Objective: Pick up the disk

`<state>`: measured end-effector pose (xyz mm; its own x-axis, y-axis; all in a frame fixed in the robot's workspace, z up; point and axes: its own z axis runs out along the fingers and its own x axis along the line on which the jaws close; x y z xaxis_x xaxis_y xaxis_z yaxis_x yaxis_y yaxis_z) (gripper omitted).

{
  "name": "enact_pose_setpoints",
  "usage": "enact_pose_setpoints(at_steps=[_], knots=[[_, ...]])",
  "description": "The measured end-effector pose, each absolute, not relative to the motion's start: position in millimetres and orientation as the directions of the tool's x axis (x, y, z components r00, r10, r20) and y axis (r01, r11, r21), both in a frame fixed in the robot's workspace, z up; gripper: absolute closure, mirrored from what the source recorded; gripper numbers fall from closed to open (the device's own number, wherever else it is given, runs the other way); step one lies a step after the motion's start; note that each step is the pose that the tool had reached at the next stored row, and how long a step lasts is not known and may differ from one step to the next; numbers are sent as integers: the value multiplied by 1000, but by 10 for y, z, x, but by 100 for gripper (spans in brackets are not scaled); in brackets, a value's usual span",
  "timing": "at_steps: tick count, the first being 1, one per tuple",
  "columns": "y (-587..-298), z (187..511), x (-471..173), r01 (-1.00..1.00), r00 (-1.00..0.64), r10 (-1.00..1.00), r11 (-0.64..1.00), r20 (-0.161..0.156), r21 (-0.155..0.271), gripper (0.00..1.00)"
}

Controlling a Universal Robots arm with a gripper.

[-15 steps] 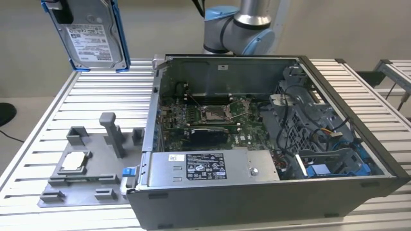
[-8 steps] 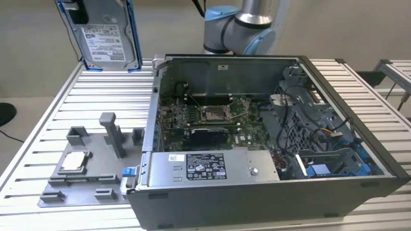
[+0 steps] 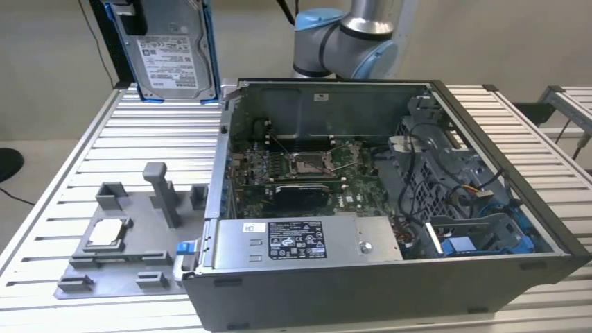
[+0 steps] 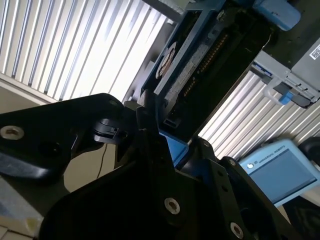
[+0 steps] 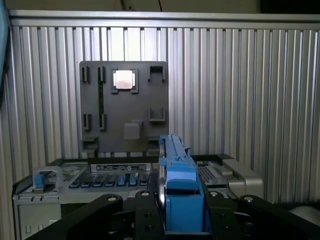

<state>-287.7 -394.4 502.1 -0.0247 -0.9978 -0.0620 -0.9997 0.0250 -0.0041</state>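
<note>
The disk [image 3: 172,57] hangs upright in the air at the exterior view's left, above the far edge of the slatted metal table [image 3: 152,142]. Its white label faces the camera, and a blue frame runs down both long sides. The gripper [image 5: 182,212] grips it: in the first wrist view the black fingers [image 5: 144,212] press on either side of the blue frame, and in the second wrist view the disk [image 4: 197,62] juts out from between them, connector edge showing.

Just beside the disk's lower corner in the exterior view rises the far corner of the open computer case [image 3: 370,295], which lies on its side on the table. Inside are one green motherboard [image 3: 277,173], loose cables at the exterior view's right, and along the near wall one long silver box [image 3: 370,232] with a black label. One blue latch [image 3: 187,248] sits at the case's near-left corner.

Left of the case lies one grey fixture plate [image 3: 138,243] with one tall post [image 3: 159,191] and several low brackets. One small square silver chip [image 3: 107,232] rests in one of its seats. Behind the case stands the arm's blue-capped joint [image 3: 347,38]
</note>
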Motion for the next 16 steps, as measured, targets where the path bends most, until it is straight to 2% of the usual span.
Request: enact_pose_setpoints(at_steps=[16], knots=[[-3936, 5015, -2446, -1000, -24, -998, 25, -62, -4, 100]])
